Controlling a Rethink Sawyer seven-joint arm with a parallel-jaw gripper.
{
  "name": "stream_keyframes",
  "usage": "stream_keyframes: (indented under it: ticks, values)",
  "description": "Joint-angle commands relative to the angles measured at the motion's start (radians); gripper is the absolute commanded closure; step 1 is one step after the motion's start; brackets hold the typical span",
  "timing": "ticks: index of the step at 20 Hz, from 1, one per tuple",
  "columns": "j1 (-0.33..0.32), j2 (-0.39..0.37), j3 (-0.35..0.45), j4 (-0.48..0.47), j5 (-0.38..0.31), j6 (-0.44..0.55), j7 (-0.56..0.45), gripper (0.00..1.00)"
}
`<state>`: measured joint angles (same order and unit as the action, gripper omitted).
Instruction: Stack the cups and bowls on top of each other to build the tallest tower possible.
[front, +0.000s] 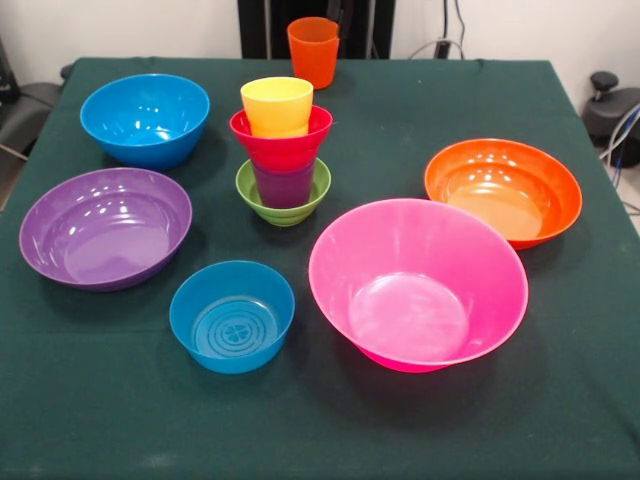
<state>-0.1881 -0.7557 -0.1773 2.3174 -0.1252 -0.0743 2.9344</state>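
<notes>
Front view showed the tower (282, 150) at mid-surface: green bowl (283, 197), purple cup (283, 185), red bowl (281, 138), yellow cup (277, 105) nested upward. The orange cup (313, 50) stood apart behind it. Five other bowls ringed the tower on the surface (560, 330). I could not see my claw, so its state went unrecorded.

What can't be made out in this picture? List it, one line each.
Front view only:
- Purple cup: its base is hidden by the green bowl, and its rim by the red bowl sitting on it.
- Yellow cup: its lower part is hidden inside the red bowl.
- Orange cup: seen against dark equipment, so it is unclear whether it rests on the table.
- Gripper: none shows.
</notes>
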Motion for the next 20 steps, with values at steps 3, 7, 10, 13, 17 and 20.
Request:
stream_keyframes:
  ticks: [3, 7, 10, 13, 17, 20]
  values:
    - [-0.059, 0.062, 0.043, -0.011, -0.083, -0.019, -0.017, 0.0]
    - [-0.081, 0.032, 0.045, -0.007, -0.103, 0.005, -0.018, 0.0]
    - [-0.106, -0.063, 0.067, 0.017, -0.104, 0.091, -0.03, 0.0]
    - [-0.127, -0.134, 0.098, 0.031, -0.09, 0.164, -0.039, 0.0]
    - [-0.102, -0.104, 0.095, 0.004, -0.079, 0.149, -0.019, 0.0]
    - [-0.09, -0.057, 0.084, -0.022, -0.085, 0.115, -0.01, 0.0]
